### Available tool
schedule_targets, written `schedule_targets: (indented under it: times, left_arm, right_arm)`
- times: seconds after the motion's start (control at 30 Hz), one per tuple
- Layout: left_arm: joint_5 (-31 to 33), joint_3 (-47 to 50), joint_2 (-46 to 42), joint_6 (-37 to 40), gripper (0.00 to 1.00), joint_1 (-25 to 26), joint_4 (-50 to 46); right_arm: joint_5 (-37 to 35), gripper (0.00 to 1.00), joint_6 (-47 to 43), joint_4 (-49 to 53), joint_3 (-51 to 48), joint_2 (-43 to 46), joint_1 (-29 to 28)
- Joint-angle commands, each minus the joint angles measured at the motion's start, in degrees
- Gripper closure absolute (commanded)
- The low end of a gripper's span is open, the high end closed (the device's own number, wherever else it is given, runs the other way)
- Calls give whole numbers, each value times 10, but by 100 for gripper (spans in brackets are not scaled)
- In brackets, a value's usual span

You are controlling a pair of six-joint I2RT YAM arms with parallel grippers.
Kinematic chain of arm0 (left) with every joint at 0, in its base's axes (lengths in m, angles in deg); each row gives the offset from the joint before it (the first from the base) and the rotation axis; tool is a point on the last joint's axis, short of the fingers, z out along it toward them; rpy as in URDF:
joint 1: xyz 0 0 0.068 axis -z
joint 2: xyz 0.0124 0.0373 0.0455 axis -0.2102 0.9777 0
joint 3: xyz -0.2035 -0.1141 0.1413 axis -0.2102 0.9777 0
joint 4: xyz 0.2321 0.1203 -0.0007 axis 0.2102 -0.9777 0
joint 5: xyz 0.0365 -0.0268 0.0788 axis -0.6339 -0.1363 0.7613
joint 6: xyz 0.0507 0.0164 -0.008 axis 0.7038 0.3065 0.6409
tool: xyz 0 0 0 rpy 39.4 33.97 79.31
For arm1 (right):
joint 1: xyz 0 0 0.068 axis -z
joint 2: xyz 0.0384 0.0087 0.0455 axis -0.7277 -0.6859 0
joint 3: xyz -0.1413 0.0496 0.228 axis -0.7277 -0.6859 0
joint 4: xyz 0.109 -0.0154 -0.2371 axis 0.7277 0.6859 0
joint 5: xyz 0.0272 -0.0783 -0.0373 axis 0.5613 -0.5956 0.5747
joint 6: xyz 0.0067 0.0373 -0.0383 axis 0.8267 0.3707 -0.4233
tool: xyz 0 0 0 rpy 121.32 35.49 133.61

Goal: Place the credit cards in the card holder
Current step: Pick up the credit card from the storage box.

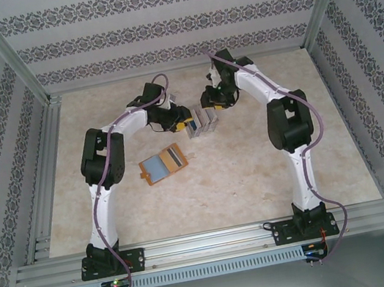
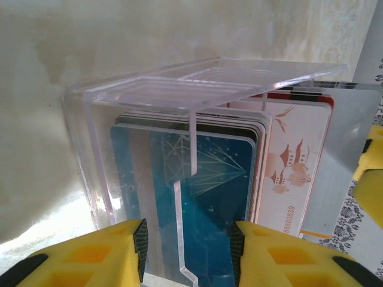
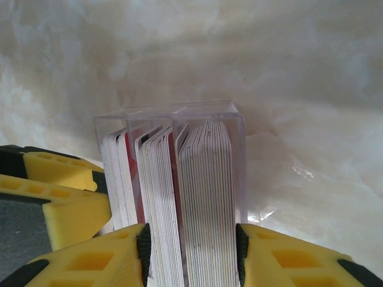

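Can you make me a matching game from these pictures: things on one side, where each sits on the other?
1 orange-tan leather-like wallet
2 clear plastic box
3 blue plastic card
4 white plastic card with red pagoda drawing

a nearest the left wrist camera
b lying open on the table
c holding the credit cards upright
d behind the blue card

Pairs: 1-b, 2-c, 3-a, 4-d

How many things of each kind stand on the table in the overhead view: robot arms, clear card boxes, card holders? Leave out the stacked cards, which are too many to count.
Robot arms: 2 (left arm, right arm)
Clear card box: 1
Orange card holder, lying open: 1
Total: 4
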State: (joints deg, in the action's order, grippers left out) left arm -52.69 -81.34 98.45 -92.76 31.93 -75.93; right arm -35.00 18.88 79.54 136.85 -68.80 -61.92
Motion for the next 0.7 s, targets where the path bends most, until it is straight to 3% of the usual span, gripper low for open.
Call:
schedule_targets:
  times: [0.0, 0.67]
  left_arm:
    - [-11, -8, 3, -3, 57, 9, 4]
    - [-11, -10, 16, -7, 57, 13, 6]
  right_arm:
    - [8, 56, -9, 17, 16, -11, -7]
    - [14, 56, -7, 23, 22, 33, -22]
